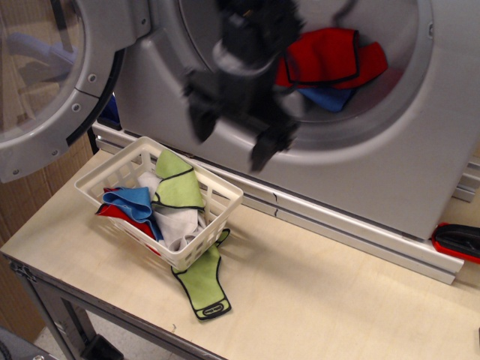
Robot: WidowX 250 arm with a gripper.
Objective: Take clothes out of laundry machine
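Observation:
The silver-grey laundry machine (390,150) fills the back, its round door (52,82) swung open to the left. In its drum lie clothes: a red cloth with black piping (330,56) on a blue cloth (330,97). My gripper (234,139) is blurred by motion in front of the drum's lower left rim. It is open and empty, fingers pointing down. A white lattice basket (217,206) on the table holds green (176,184), blue (135,202), pale grey (176,225) and red pieces. Another green cloth (201,281) lies partly under the basket on the table.
The wooden table (322,300) runs along the machine's front. A red and black object (457,240) lies at the right edge by the machine's base rail. The table's front and left edges are close to the basket.

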